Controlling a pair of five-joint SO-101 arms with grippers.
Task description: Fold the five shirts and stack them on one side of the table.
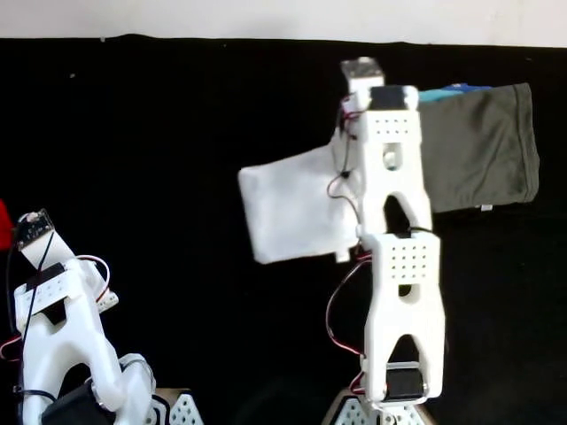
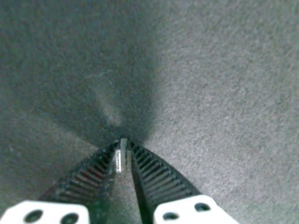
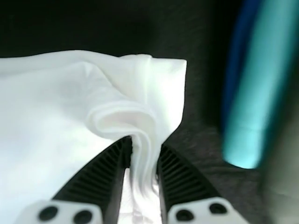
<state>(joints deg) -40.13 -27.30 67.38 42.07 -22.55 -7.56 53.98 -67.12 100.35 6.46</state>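
A folded white shirt [image 1: 292,208] lies mid-table on the black cloth. My right gripper [image 3: 142,149] is shut on a bunched fold of the white shirt [image 3: 70,107] at its far edge, beside the stack. That stack at the far right has a dark olive shirt [image 1: 483,150] on top, with teal and blue shirt edges [image 1: 447,90] peeking out beneath; the teal edge [image 3: 250,93] appears close in the right wrist view. My left gripper [image 2: 124,149] is shut with nothing in it, just above bare cloth at the near left, on the left arm [image 1: 53,292].
The black table cloth [image 1: 159,133] covers the whole surface. A red object [image 1: 4,226] pokes in at the left edge. The right arm [image 1: 399,248] stretches across the middle toward the far side.
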